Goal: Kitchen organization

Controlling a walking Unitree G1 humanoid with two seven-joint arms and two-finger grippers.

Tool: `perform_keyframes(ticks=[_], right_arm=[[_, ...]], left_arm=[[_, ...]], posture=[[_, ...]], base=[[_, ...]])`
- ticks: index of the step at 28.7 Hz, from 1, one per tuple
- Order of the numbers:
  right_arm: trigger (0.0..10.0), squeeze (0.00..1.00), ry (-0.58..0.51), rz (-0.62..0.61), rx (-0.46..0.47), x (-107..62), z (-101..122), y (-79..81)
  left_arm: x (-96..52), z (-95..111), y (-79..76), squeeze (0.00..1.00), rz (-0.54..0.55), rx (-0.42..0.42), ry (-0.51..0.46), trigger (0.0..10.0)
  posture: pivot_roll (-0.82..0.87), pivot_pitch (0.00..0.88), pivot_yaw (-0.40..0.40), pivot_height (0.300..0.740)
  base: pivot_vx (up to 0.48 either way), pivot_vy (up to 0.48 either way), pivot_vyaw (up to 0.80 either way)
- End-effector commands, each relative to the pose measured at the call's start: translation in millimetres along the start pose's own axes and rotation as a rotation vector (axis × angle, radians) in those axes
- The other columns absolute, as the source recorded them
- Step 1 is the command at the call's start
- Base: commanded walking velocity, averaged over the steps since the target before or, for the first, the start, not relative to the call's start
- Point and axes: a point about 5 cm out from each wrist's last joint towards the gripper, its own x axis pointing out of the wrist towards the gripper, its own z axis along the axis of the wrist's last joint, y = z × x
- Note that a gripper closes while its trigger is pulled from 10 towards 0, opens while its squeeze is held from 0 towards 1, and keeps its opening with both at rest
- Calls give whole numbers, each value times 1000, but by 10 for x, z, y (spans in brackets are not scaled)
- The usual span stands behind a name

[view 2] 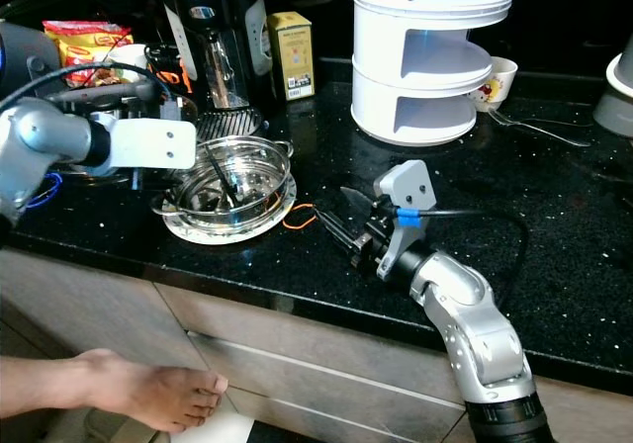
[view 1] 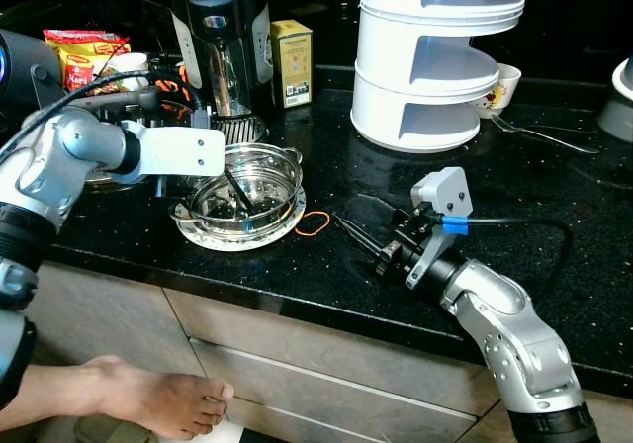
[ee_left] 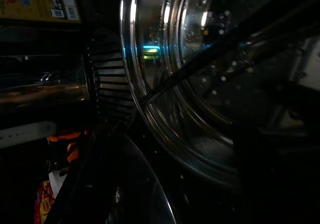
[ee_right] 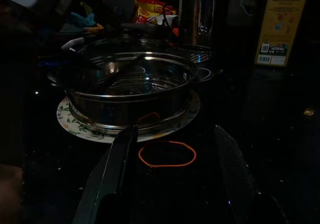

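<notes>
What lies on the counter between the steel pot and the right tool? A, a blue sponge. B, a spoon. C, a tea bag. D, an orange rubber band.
D: an orange rubber band lies flat on the black counter, beside the plate under the steel pot and just ahead of the right tool, whose fingers are spread apart.
</notes>
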Motion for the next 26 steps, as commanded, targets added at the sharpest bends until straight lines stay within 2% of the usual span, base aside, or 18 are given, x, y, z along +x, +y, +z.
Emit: perform_keyframes(ticks=[1, 4, 10, 17, 18, 19, 26], right_arm=[[10000, 0, 10, -8, -7, -17, -3, 10], [10000, 0, 13, -19, -6, -48, -4, 10], [10000, 0, 15, -27, -5, -67, 1, 10], [10000, 0, 16, -35, -5, -74, 3, 9], [10000, 0, 16, -39, -4, -79, 7, 8], [10000, 0, 15, -42, -5, -80, 9, 6], [10000, 0, 13, -50, -5, -83, 16, -2]], left_arm=[[47, -2, -10, 0, 3, 25, 17, 10000], [133, 70, 15, 0, 55, 42, -7, 10000], [226, 99, -16, 0, 73, 56, -23, 10000], [322, 96, -121, 0, 38, 53, -35, 10000], [353, 90, -177, 0, 6, 40, -43, 4392], [364, 87, -199, 0, -6, 36, -47, 0], [402, 80, -255, 0, -30, 37, -57, 0]], posture=[[-104, 47, 56, 740], [-114, 60, 61, 740], [-119, 69, 63, 740], [-119, 72, 64, 740], [-121, 76, 66, 740], [-122, 76, 67, 740], [-121, 75, 69, 740]], base=[[0, 0, 0], [0, 0, 0], [0, 0, 0], [0, 0, 0], [0, 0, 0], [0, 0, 0], [0, 0, 0]])
